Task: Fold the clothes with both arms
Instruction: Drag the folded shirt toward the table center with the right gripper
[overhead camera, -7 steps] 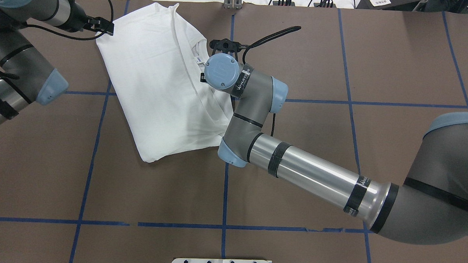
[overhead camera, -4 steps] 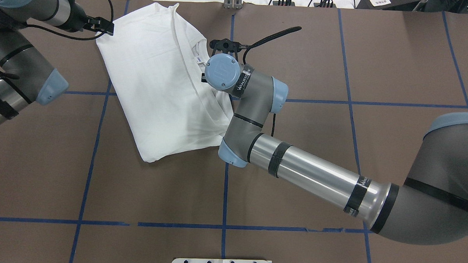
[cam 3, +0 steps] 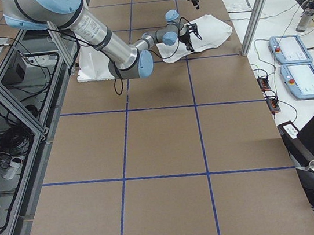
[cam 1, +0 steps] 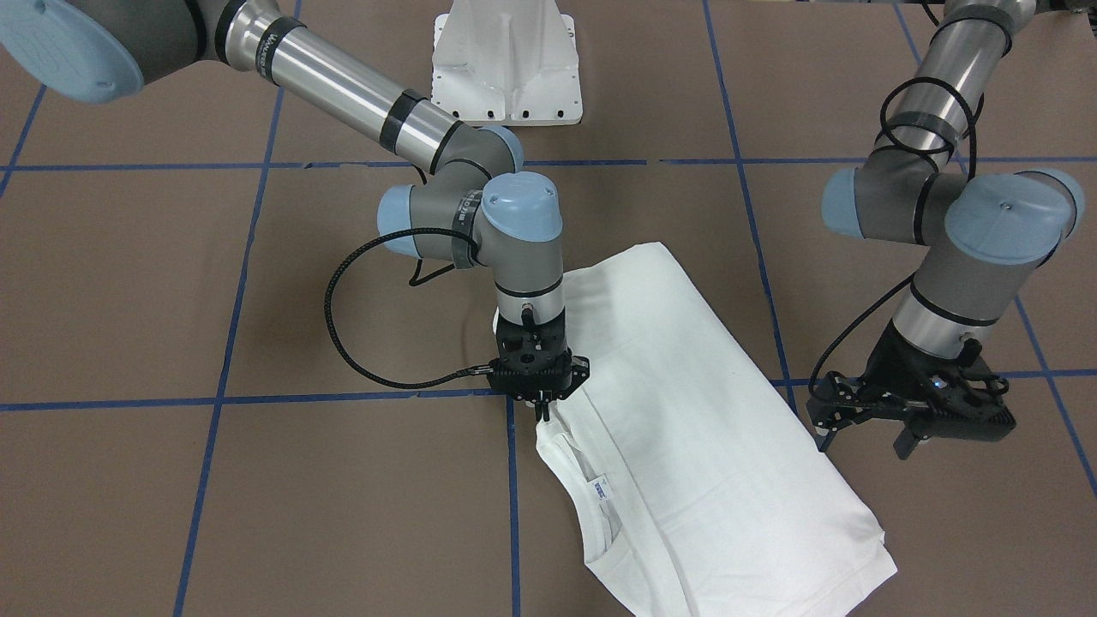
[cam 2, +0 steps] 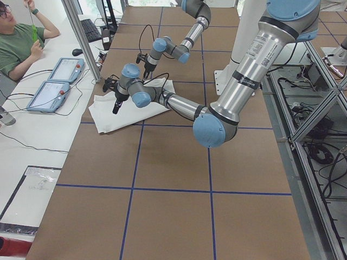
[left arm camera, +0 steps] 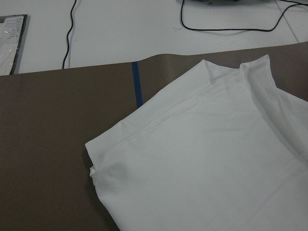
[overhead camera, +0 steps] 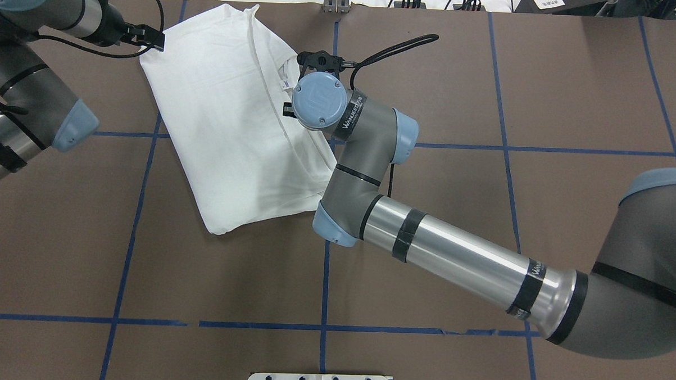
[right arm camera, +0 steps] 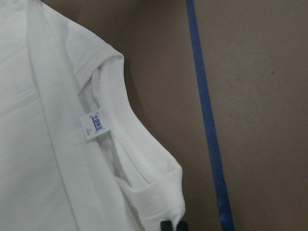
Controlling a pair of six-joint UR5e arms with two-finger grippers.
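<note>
White T-shirt (overhead camera: 233, 124) lies folded into a long slab, set on a slant across the brown tabletop (overhead camera: 543, 107), in the far half and on the robot's left of the centre blue tape line (overhead camera: 325, 279). Its near short end is just beside the right arm's elbow joint. Ribbed collar (right arm camera: 115, 125) sits on the long edge facing the robot's right, towards the far end, and the neck label (right arm camera: 95, 126) shows just inside it. Right gripper (cam 1: 542, 413) points down at a slant at that edge, just beside the collar. Its jaws are narrow, nipped on a fold of the shirt's cloth, and the cloth rises to meet them. The right wrist view shows a dark fingertip (right arm camera: 167, 226) at the bottom border, against a bunched corner of fabric. Left gripper (cam 1: 861, 428) hovers high beside the opposite long edge, near the shirt's far left corner, jaws spread with nothing between them. From overhead its tip sits at that corner, but well above the cloth. The left wrist view shows the corner lying flat on the tabletop.
</note>
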